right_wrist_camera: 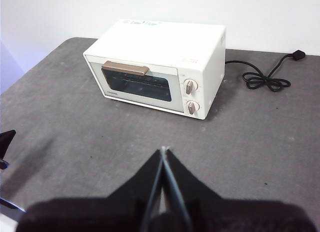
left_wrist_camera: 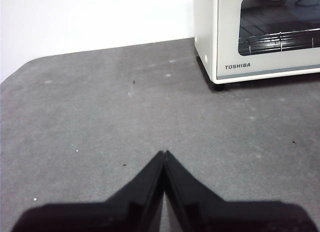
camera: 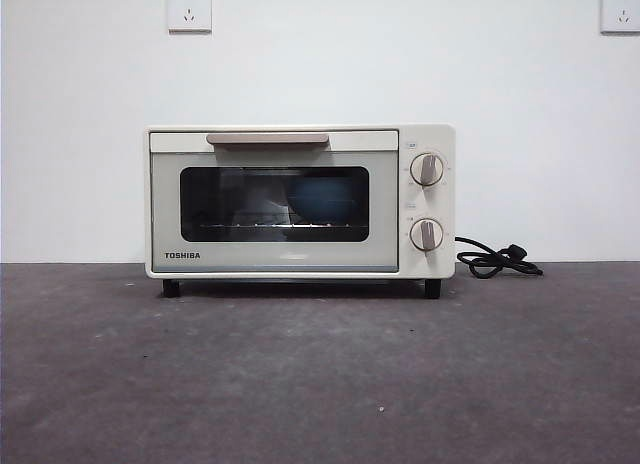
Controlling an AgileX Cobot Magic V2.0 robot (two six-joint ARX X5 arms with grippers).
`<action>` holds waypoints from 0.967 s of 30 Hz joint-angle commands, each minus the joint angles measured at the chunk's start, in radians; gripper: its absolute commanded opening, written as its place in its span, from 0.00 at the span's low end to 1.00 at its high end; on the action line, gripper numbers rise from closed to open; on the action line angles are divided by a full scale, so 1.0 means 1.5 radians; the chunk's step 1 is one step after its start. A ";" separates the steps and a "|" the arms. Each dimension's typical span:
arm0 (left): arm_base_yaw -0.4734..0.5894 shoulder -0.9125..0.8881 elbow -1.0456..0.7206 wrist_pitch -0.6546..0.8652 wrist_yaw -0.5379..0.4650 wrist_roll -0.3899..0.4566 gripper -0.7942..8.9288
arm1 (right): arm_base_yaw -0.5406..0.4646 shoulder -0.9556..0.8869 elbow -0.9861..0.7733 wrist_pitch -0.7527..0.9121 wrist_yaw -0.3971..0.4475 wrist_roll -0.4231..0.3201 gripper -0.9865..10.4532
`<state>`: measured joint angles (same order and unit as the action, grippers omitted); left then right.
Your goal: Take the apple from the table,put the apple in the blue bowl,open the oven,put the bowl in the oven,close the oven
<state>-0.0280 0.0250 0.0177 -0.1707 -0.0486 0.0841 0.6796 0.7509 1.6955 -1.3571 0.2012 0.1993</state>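
Observation:
The cream-white TOSHIBA oven (camera: 300,199) stands at the back of the table (camera: 320,374) with its dark glass door closed. Through the glass the blue bowl (camera: 322,198) sits on the wire rack, right of centre. The apple is hidden from every view. My left gripper (left_wrist_camera: 164,153) is shut and empty above bare table, off the oven's (left_wrist_camera: 260,37) left front corner. My right gripper (right_wrist_camera: 163,149) is shut and empty, held high and well in front of the oven (right_wrist_camera: 157,67). Neither gripper shows in the front view.
A coiled black cord (camera: 495,259) with its plug lies right of the oven, also in the right wrist view as the cord (right_wrist_camera: 267,74). Two wall sockets (camera: 189,9) sit high on the white wall. The table's rounded left edge (left_wrist_camera: 20,72) lies near the left arm.

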 commanded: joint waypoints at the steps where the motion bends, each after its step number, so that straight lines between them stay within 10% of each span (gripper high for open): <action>1: 0.002 0.004 -0.007 0.006 0.002 -0.007 0.08 | 0.001 -0.001 -0.003 -0.012 0.000 0.007 0.08; 11: 0.002 0.024 -0.007 0.006 0.002 -0.007 0.08 | 0.001 -0.001 -0.003 -0.012 0.001 0.002 0.09; 16: 0.002 0.031 -0.007 0.006 0.002 -0.007 0.08 | -0.025 -0.001 -0.034 0.028 0.088 -0.098 0.08; 24: 0.002 0.032 -0.007 0.006 0.002 -0.007 0.08 | -0.188 -0.078 -0.324 0.360 0.096 -0.140 0.09; 29: 0.002 0.032 -0.007 0.006 0.002 -0.007 0.08 | -0.301 -0.194 -0.621 0.673 -0.009 -0.132 0.09</action>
<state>-0.0280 0.0719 0.0177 -0.1707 -0.0483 0.0837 0.2504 0.4942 0.8864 -0.4637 0.2268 0.0029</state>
